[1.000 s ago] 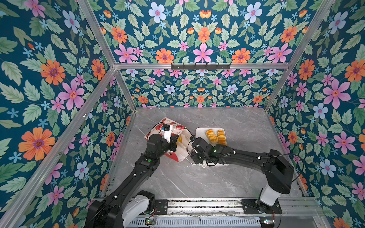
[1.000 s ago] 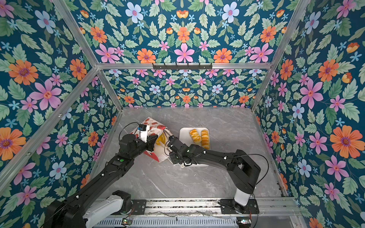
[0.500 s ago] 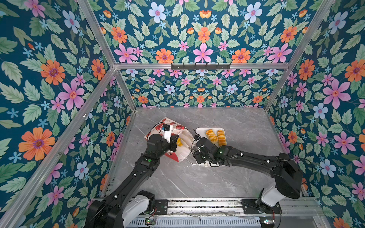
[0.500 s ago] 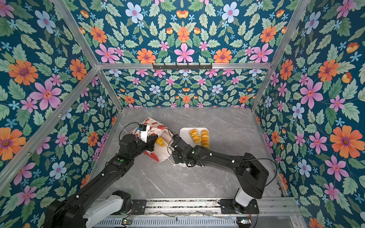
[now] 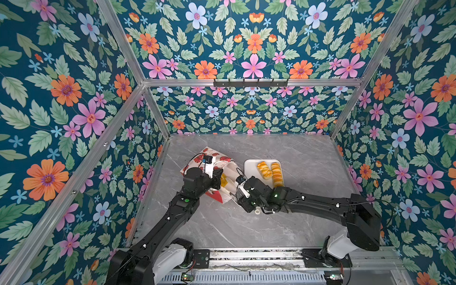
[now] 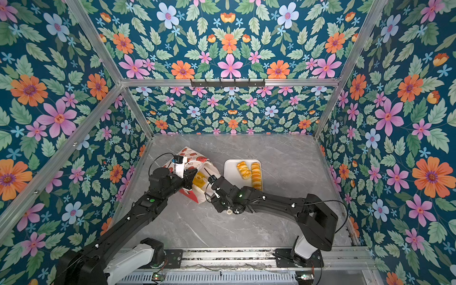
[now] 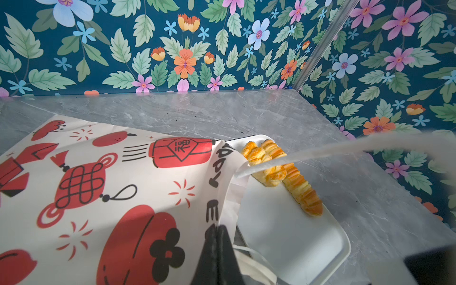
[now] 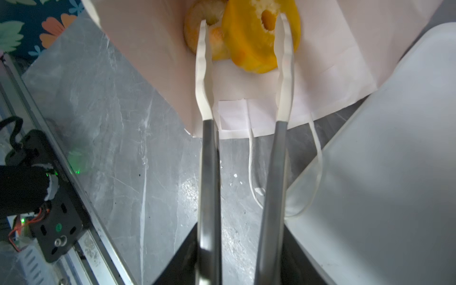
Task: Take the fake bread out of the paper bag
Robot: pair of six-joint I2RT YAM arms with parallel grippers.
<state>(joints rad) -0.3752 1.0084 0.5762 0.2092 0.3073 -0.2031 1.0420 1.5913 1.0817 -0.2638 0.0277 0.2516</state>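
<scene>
The left hand pinches the paper bag rim at the tray's nine o'clock — the right hand, spread, reaches the glossy ring inside.

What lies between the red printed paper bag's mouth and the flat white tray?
The paper bag's thin white cord handle, looped on grey tabletop; the right wrist view shows it.

The paper bag is white, printed with red lanterns, knots and blossoms outlined in black. The fake bread on the white tray is golden-brown and ridged; a ring-shaped piece inside the bag is glossy yellow-orange. The bench is grey with pale marble veining. The walls are teal with pink, orange and pale-blue flowers and green leaves. The right claw has white fingers on grey shanks.
</scene>
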